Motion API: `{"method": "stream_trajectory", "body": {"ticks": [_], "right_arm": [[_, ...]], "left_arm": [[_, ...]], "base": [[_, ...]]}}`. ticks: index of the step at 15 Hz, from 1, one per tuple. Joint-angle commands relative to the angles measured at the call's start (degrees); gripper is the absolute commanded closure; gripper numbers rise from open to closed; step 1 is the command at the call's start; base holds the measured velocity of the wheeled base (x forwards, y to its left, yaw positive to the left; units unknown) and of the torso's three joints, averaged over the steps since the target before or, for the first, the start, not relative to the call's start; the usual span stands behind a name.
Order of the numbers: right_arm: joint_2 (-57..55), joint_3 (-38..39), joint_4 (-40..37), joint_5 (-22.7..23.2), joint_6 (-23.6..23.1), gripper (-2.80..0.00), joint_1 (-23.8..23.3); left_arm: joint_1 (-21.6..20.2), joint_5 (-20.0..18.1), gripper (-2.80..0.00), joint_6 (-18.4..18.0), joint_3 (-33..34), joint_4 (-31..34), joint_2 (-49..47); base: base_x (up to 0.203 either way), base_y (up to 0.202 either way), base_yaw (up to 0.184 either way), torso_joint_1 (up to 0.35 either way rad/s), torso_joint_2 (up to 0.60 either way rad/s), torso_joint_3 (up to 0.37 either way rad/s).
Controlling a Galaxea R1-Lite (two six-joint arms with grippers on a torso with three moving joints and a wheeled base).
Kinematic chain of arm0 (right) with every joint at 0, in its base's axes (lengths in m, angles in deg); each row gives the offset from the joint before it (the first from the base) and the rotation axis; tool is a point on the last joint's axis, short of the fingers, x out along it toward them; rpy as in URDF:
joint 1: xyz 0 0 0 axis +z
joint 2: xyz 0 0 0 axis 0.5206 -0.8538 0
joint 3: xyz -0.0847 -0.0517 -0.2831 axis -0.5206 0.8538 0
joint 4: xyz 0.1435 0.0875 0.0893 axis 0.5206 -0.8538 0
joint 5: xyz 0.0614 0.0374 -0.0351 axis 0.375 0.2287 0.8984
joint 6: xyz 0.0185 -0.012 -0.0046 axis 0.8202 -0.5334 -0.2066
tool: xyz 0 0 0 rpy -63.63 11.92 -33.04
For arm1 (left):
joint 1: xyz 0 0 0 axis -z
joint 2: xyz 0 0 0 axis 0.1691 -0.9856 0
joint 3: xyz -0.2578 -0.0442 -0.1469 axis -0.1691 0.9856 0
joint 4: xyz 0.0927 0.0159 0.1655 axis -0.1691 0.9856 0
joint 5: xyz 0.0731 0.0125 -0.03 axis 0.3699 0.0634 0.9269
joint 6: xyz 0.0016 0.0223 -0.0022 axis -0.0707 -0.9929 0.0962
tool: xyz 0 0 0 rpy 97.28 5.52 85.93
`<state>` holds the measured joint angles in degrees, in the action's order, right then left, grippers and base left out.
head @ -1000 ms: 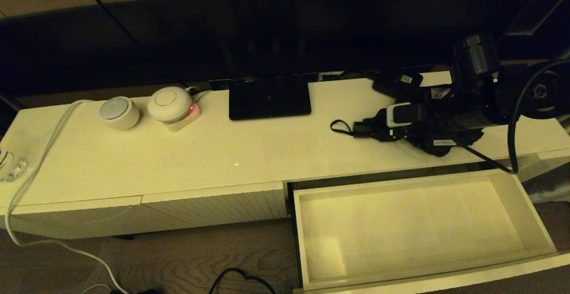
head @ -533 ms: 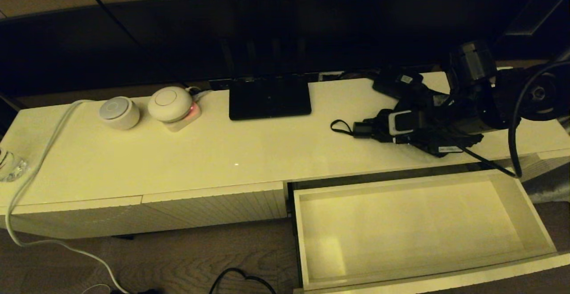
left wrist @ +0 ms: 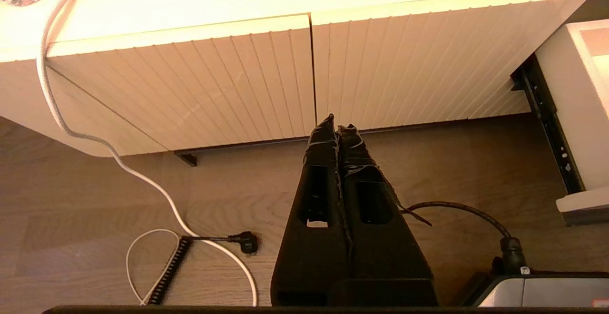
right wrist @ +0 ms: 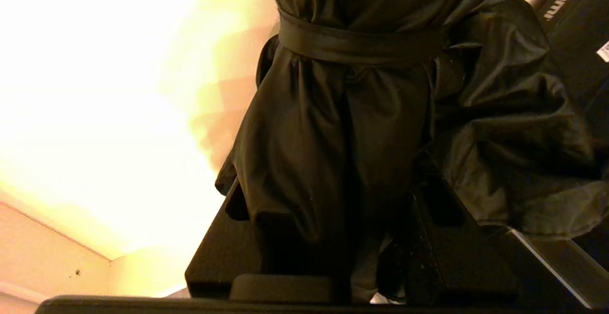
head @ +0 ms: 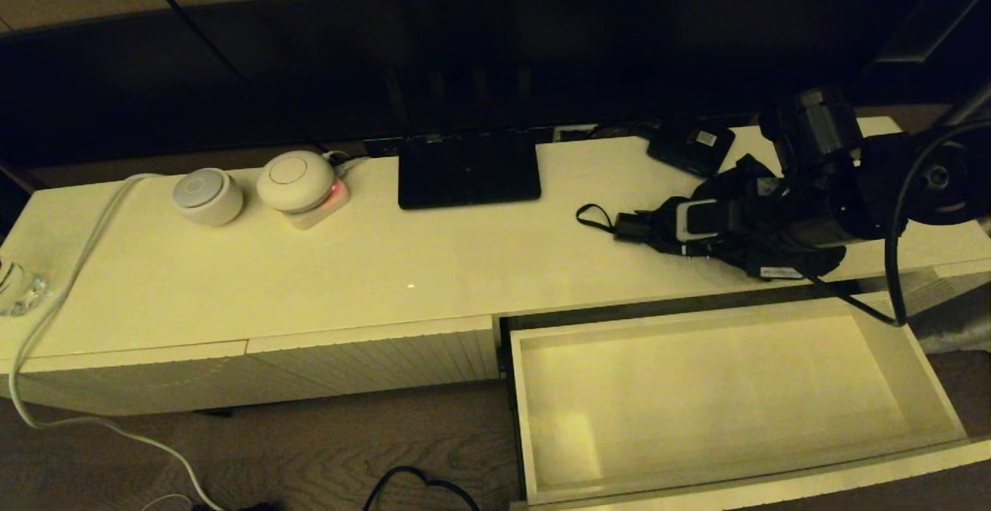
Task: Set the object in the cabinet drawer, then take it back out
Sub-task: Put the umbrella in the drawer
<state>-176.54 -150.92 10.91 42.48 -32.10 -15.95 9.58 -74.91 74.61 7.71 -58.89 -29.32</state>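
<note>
- Right gripper [head: 735,224] has its fingers closed around the umbrella [head: 762,209] on the cabinet top [head: 387,263].
- Drawer [head: 720,395] stands open.
- Left gripper [left wrist: 337,128] hangs with fingers pressed together, holding nothing.

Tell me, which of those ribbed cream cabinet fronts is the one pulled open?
The cabinet drawer on the robot's right stands pulled out, showing a bare cream interior. The two ribbed fronts to its left sit shut, flush with the cabinet.
</note>
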Motion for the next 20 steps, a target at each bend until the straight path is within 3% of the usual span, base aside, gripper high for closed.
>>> {"method": "stream_trajectory", "body": {"ticks": [1,7,9,14,17,20], "right_arm": [[2.55,0.95,0.0,-0.06,-0.65,0.0,0.34],[15.08,5.98,-1.21,0.26,-3.69,0.0,1.71],[20.2,8.87,-4.96,0.57,-3.65,0.0,2.36],[31.21,23.95,-10.42,4.71,-3.24,0.0,3.83],[31.63,31.01,-9.61,6.82,1.12,0.0,3.9],[28.58,37.66,-2.72,9.44,2.02,0.0,2.27]], "left_arm": [[-0.02,0.02,0.0,-0.03,0.18,-0.01,0.0],[-0.02,0.02,0.0,-0.03,0.18,-0.01,0.0],[-0.02,0.02,0.0,-0.03,0.18,-0.01,0.0],[-0.02,0.02,0.0,-0.03,0.18,-0.01,0.0],[-0.02,0.02,0.0,-0.03,0.18,-0.01,0.0],[-0.02,0.02,0.0,-0.03,0.18,-0.01,0.0]], "base": [[0.0,0.0,0.0,0.0,0.0,0.0],[0.0,0.0,0.0,0.0,0.0,0.0],[0.0,0.0,0.0,0.0,0.0,0.0],[0.0,0.0,0.0,0.0,0.0,0.0],[0.0,0.0,0.0,0.0,0.0,0.0],[0.0,0.0,0.0,0.0,0.0,0.0]]}}
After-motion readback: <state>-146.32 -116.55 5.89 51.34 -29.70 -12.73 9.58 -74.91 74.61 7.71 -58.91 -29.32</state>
